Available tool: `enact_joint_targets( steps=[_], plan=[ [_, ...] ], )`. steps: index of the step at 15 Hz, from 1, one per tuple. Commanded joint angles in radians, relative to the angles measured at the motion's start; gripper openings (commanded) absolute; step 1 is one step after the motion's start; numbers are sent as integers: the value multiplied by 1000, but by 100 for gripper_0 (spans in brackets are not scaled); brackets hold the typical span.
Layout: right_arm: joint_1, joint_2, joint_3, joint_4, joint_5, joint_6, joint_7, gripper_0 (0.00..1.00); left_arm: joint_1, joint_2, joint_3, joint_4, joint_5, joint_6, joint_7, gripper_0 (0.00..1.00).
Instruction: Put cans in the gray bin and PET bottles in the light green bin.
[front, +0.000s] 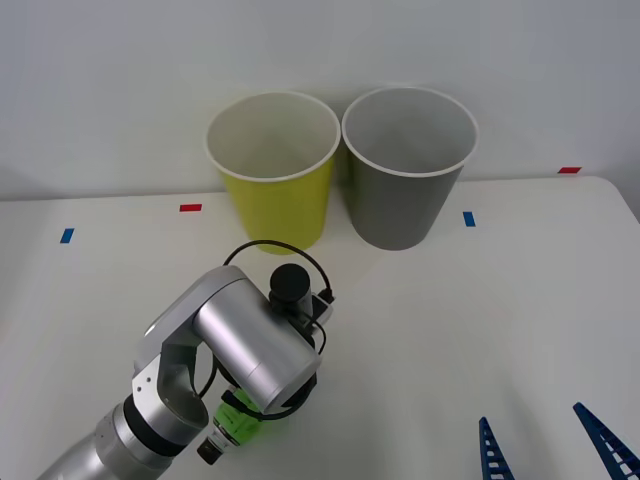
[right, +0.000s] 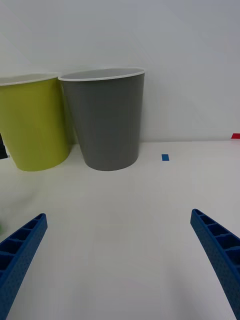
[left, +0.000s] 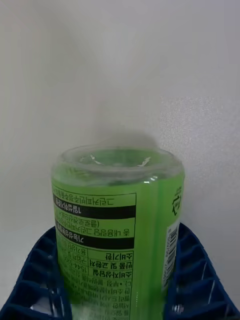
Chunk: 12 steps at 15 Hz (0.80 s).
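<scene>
one pet bottle (left: 117, 230), green-labelled with black and white print, sits pinched between the two blue ribbed fingers (left: 192, 280) of the left gripper (left: 117, 300), low over the near left part of the white tabletop (front: 480, 330). in the front view its green label and dark cap end (front: 232, 425) peek out under the silver left arm. two bins stand side by side at the far edge: one light green bin (front: 275, 165) and one gray bin (front: 408, 165) to its right, rims almost touching. the right gripper (right: 120, 260) waits spread wide at the near right, holding nothing.
</scene>
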Motion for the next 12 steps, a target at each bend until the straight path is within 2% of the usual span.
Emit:
enact_joint_targets(
  steps=[1,4,10,12],
  plan=[
    [0,0,0,0,0,0,0,100,0,2,-1,-16,-3,-3,4,0],
    [0,0,0,0,0,0,0,100,10,19,-1,-69,3,-4,8,0],
    [0,0,0,0,0,0,0,100,115,77,28,-276,-63,-70,-4,0],
    [0,0,0,0,0,0,0,100,174,69,91,-362,-59,-81,-85,0]
  ],
)
